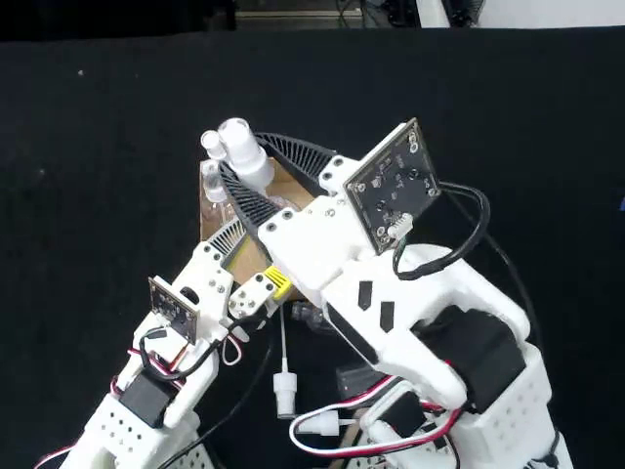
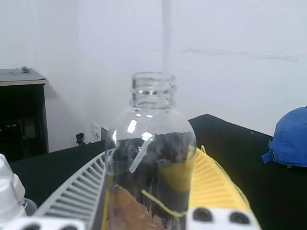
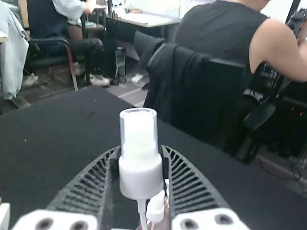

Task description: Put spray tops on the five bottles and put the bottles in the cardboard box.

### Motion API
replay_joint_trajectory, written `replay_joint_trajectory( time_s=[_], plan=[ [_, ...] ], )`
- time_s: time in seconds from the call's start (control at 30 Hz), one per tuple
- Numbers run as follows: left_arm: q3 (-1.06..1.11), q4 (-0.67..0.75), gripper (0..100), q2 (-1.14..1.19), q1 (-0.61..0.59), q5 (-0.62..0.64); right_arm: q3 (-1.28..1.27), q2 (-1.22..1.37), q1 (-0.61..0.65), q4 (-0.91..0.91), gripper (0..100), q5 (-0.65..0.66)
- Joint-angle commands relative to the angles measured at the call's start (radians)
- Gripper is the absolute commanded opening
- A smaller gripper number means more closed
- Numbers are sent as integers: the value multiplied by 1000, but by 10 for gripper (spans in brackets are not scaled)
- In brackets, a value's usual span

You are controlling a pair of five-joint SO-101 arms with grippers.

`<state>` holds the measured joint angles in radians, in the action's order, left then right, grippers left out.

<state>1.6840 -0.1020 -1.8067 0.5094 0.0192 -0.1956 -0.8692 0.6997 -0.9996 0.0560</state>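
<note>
Our left gripper (image 2: 151,194) pinches the open-necked clear bottle (image 2: 152,139) upright at the cardboard box (image 1: 209,217), mid-bench, so our right gripper (image 3: 140,152), clamped on a spray top (image 3: 138,165), can seat it straight down

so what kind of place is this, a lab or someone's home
Probably a shared office or lab workroom, not a home: a black-covered table, a desk beyond it, and a chair with a dark jacket draped over it.
</note>
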Motion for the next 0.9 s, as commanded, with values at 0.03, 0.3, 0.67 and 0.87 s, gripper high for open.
replay_joint_trajectory(
  time_s=[0.03,0.3,0.67,0.87],
  plan=[
    [15,20,30,-18,1,8,5,5,25,-77,57,2],
    [15,20,30,-18,1,8,21,-16,31,-150,204,-3],
    [15,20,30,-18,1,8,47,-168,-107,-209,90,101],
    [15,20,30,-18,1,8,-28,-147,-497,-353,85,166]
  ],
)
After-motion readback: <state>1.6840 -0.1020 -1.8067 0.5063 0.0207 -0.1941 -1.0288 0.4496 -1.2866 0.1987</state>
